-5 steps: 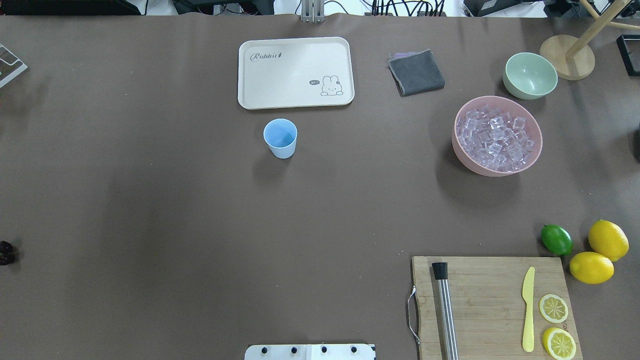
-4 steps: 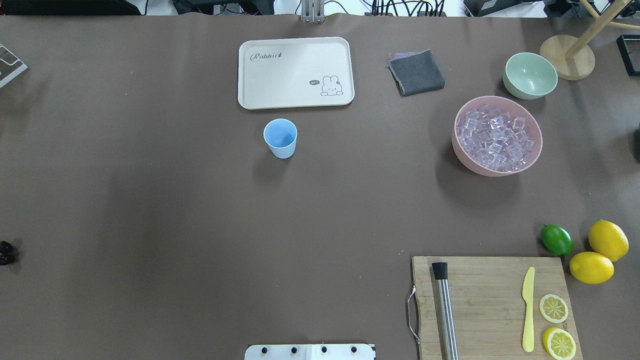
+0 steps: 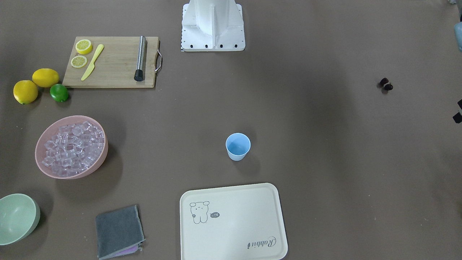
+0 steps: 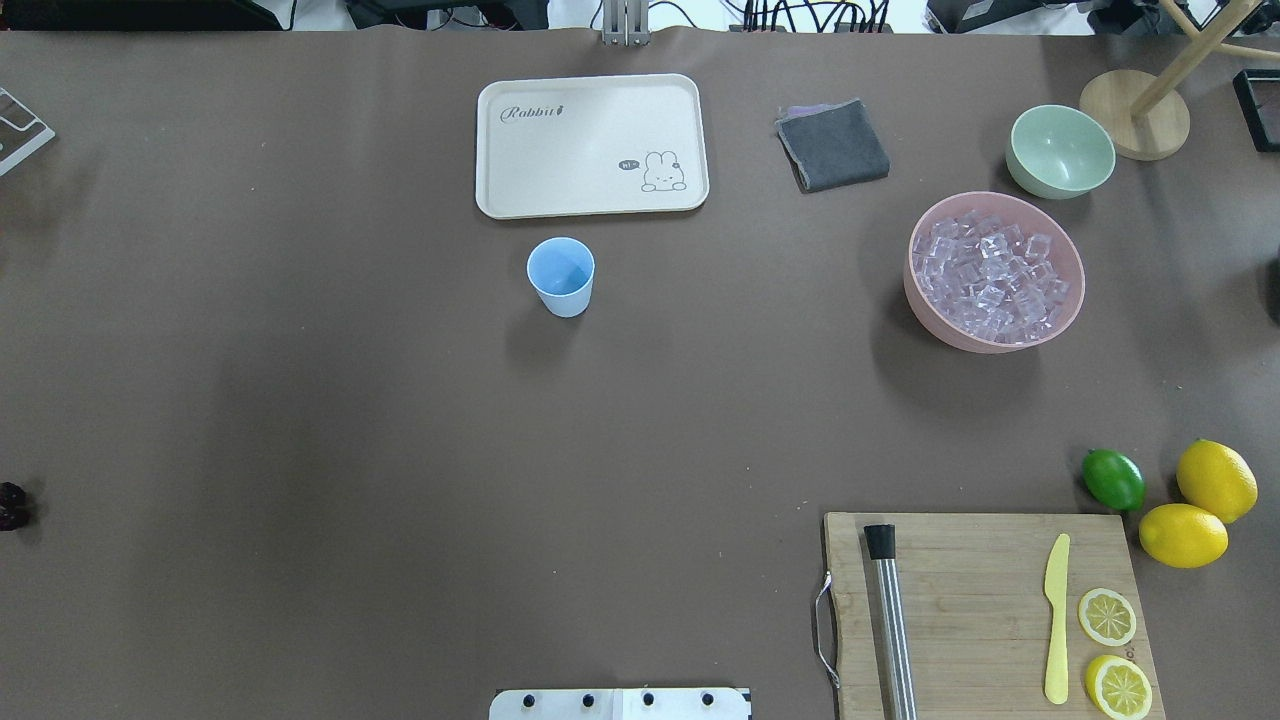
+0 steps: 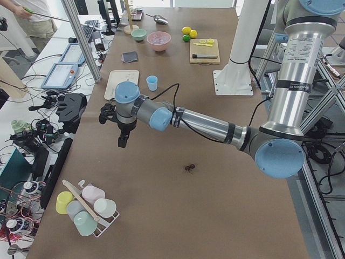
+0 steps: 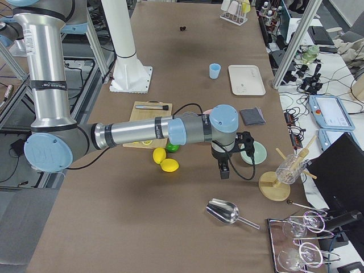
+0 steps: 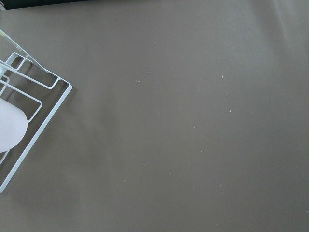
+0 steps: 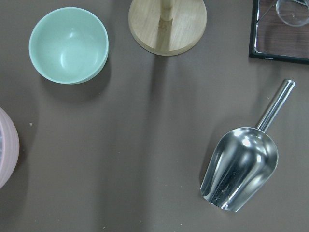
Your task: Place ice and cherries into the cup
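Observation:
The light-blue cup (image 4: 561, 276) stands upright just in front of the cream tray, also seen as the cup (image 3: 238, 146). The ice (image 4: 995, 272) fills a pink bowl (image 4: 925, 305) at the right. The cherries (image 3: 386, 84) lie on the bare table far to the left, at the frame edge in the overhead view as cherries (image 4: 12, 505). My left gripper (image 5: 123, 141) hangs above the table beyond the cherries (image 5: 190, 168). My right gripper (image 6: 223, 169) hovers near the green bowl, past the pink bowl. Both are open.
A metal scoop (image 8: 240, 169) lies below the right wrist, beside a wooden stand (image 8: 167, 24) and a pale green bowl (image 8: 68, 44). A cutting board (image 4: 985, 610) carries a muddler, knife and lemon slices. Lemons, a lime, a grey cloth (image 4: 833, 145) and a wire cup rack (image 7: 29, 116) sit around.

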Robot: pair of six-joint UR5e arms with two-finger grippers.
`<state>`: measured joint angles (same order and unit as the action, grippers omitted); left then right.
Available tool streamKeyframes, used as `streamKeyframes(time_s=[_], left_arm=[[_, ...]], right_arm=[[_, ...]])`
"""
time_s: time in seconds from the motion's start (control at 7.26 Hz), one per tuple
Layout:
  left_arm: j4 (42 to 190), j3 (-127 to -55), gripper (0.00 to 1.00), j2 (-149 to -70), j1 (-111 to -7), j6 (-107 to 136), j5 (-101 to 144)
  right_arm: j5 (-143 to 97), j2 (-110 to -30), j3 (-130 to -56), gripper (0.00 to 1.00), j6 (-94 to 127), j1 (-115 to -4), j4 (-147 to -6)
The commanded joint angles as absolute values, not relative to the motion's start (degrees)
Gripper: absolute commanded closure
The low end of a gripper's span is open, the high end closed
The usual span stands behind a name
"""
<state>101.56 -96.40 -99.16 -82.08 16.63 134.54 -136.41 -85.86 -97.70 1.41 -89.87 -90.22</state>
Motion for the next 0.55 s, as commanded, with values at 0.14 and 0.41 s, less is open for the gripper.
streamKeyframes(time_s=[0.14, 0.41], left_arm=[[101.6, -95.5, 0.02, -99.3, -82.0, 16.6, 134.5], [101.6, -95.8, 0.02, -99.1, -82.3, 16.6, 134.3]], right_arm=[[-136.8, -83.3, -102.1, 0.00, 19.8, -78.4, -81.5], [-129.7, -78.4, -97.6, 0.02, 35.5, -67.0, -66.6]])
